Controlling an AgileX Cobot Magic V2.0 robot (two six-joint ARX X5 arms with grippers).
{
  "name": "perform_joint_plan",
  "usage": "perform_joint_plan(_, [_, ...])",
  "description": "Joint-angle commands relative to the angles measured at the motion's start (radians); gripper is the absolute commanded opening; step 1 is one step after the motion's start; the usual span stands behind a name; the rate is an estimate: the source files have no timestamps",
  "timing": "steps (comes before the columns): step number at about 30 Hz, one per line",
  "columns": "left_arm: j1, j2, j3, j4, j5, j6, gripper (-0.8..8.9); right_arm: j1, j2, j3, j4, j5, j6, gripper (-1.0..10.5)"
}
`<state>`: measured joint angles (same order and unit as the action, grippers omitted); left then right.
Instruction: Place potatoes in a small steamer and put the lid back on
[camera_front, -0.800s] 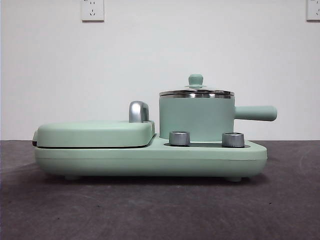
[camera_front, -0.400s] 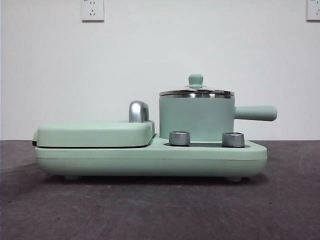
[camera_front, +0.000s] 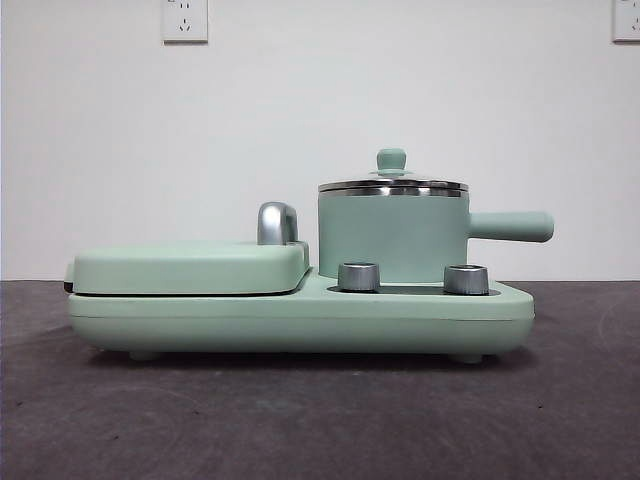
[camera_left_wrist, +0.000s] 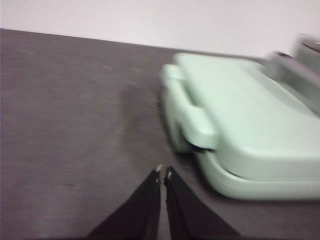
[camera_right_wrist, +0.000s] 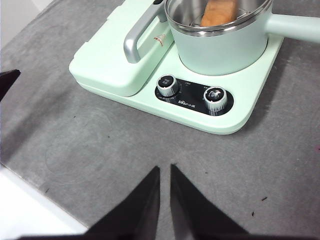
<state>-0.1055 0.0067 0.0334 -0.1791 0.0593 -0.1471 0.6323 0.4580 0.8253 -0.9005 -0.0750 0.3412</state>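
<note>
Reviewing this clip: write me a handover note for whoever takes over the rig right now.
Left gripper: shut, empty, over the table beside the flat mint-green griddle cover.
Right gripper: shut, empty, in front of the appliance's two steel dials.
Orange-brown potato lies inside the mint-green cylindrical steamer pot.
Clear glass lid with green knob sits on the pot.
Done: both steps appear complete. Left: nothing visible.
</note>
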Motion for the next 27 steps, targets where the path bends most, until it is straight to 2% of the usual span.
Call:
perform_joint_plan(1, [0.008, -0.004, -0.021, -0.003, -0.05, -0.009, 0.2, 0.007, 0.003, 0.008, 0.011, 0.004, -0.008, 0.3])
perform_joint_plan(5, [0.022, -0.004, -0.021, -0.008, -0.105, -0.006, 0.19, 0.007, 0.003, 0.008, 0.01, 0.004, -0.008, 0.3])
perform_joint_plan(27, [0.022, -0.004, -0.021, -0.008, -0.105, 0.0, 0.19, 0.007, 0.003, 0.008, 0.01, 0.004, -0.008, 0.3])
